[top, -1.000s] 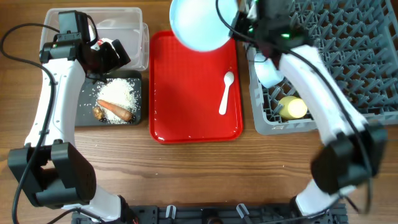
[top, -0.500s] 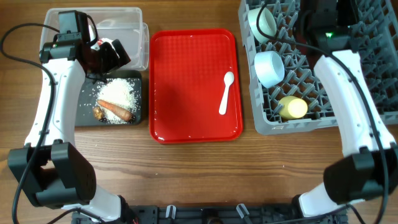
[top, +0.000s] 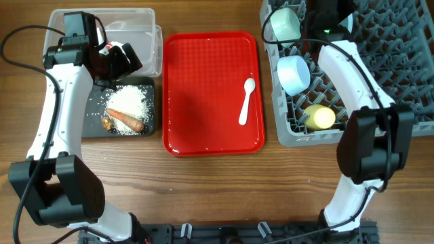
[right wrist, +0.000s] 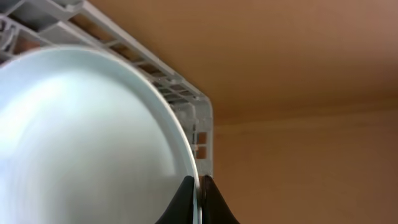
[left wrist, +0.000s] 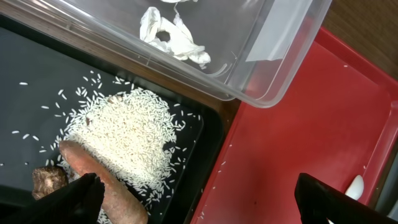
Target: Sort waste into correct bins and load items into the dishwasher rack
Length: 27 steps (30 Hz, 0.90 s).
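Observation:
My right gripper point(right wrist: 199, 186) is shut on the rim of the pale blue plate point(right wrist: 93, 137), held on edge at the far corner of the grey dishwasher rack point(right wrist: 186, 99). In the overhead view that gripper point(top: 327, 12) is over the rack's point(top: 359, 132) back left and hides the plate. Two bowls point(top: 285, 24) point(top: 293, 73) and the yellow cup point(top: 319, 116) sit in the rack. The white spoon point(top: 247, 100) lies on the red tray point(top: 203, 81). My left gripper point(left wrist: 199, 199) is open and empty over the black tub's point(left wrist: 37, 62) edge. The tub holds rice point(left wrist: 130, 137), the carrot stick point(left wrist: 99, 180) and the brown lump point(left wrist: 50, 180).
The clear tub point(top: 129, 20) stands behind the black tub point(top: 91, 115) and holds crumpled tissue point(left wrist: 171, 37). A few rice grains lie on the tray's left edge point(left wrist: 249, 174). Bare wooden table point(top: 217, 183) lies in front of the tray and rack.
My right arm has carried the plate from above the tray's back edge to the rack's back left corner. The left arm has not moved.

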### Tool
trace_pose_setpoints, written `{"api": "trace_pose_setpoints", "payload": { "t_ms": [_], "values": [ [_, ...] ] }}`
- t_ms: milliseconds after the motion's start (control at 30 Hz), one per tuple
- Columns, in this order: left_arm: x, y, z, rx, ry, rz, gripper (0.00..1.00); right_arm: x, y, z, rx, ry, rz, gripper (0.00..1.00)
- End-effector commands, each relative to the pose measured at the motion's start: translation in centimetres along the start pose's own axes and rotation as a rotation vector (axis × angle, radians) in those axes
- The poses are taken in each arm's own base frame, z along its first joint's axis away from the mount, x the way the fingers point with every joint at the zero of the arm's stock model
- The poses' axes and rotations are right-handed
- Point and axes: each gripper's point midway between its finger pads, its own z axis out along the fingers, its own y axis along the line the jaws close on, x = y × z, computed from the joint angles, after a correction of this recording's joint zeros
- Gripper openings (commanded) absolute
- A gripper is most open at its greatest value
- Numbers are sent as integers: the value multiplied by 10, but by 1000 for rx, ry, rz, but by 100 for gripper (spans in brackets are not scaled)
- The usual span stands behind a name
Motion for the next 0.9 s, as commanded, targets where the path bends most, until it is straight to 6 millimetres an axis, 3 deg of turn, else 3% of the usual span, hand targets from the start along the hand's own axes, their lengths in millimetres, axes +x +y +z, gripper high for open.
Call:
{"api": "trace_pose_setpoints", "payload": {
  "t_ms": [0,33,67,100,167,267,300,400,433,467,533,567,700,733,833,867],
  "values": [
    [-3,-2,-5,2,-17,9,100,-11,44,15,-101,-52,86,4],
    [-3,-2,-5,2,-17,9,100,-11,43,15,-102,-49,159,30],
    [-3,-2,-5,2,-17,9,100,-12,41,14,-99,-51,213,77],
    [-3,-2,-5,2,-17,9,100,-14,38,13,-96,-53,275,100],
    [-3,-2,-5,2,-17,9,100,-16,26,5,-91,-61,394,100],
    [-3,-2,-5,2,-17,9,100,-34,-10,-36,-169,-150,627,100],
    [-3,-2,-5,2,-17,9,100,-44,-11,-56,-263,-197,662,100],
    [-3,-2,-5,2,-17,9,100,-79,16,-150,-793,-337,795,100],
    [-3,-2,-5,2,-17,9,100,-88,28,-190,-1043,-349,871,100],
    [-3,-2,-5,2,-17,9,100,-92,38,-214,-1214,-333,903,100],
    [-3,-2,-5,2,-17,9,100,-84,77,-232,-1359,-195,876,95],
    [-3,-2,-5,2,-17,9,100,-73,116,-240,-1368,-68,802,87],
    [-3,-2,-5,2,-17,9,100,-49,194,-254,-1247,197,679,79],
    [-3,-2,-5,2,-17,9,100,-41,215,-254,-1190,266,662,72],
    [-3,-2,-5,2,-17,9,100,-10,260,-244,-1061,465,635,56],
    [-3,-2,-5,2,-17,9,100,0,270,-236,-1018,516,633,55]
  ]
}}
